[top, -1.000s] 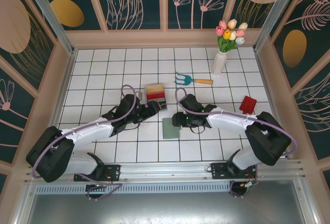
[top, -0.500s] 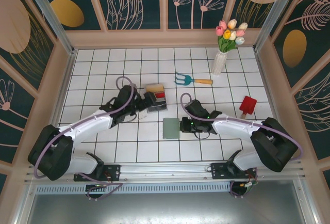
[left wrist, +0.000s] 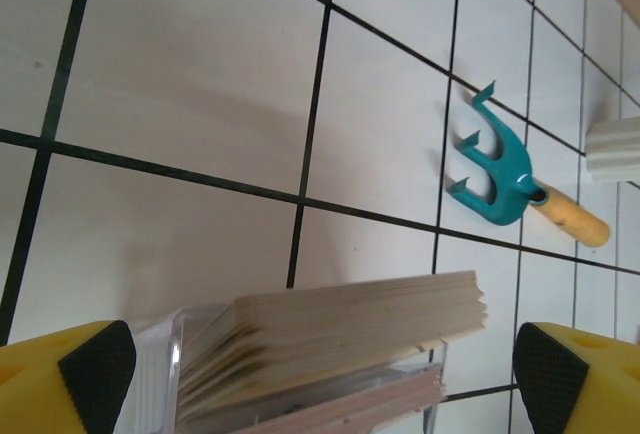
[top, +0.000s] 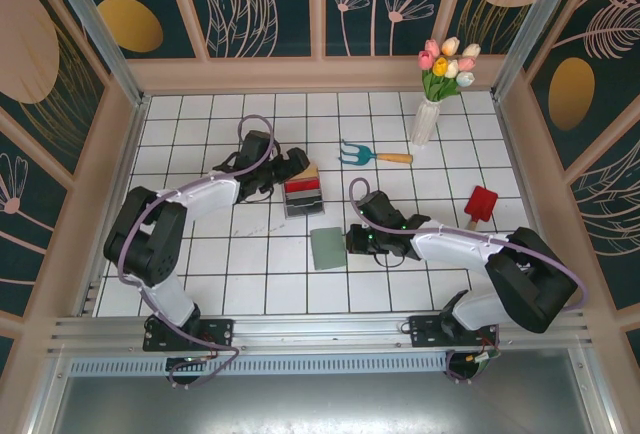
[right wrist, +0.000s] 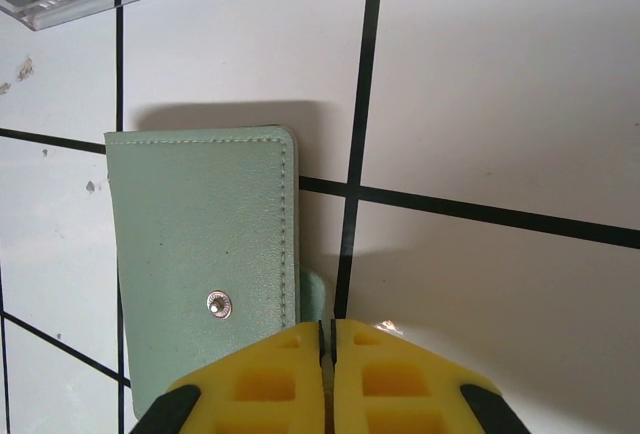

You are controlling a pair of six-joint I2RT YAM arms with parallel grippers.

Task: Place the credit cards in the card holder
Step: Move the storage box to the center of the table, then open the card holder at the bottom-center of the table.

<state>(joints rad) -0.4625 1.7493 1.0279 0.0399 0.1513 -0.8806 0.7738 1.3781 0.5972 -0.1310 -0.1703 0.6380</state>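
Left hand just swung over credit cards in clear tray, spread wide. Right hand snapped closed, seemingly pinching card holder edge tab; holder flat on worktop, unopened. Card grab looks next.

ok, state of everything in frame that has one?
card holder: closed, flat on the tiles
credit cards: stacked in clear tray
left gripper: open, at the cards
right gripper: shut at the card holder's tab
vase: upright
rake: lying flat
red shovel: lying flat
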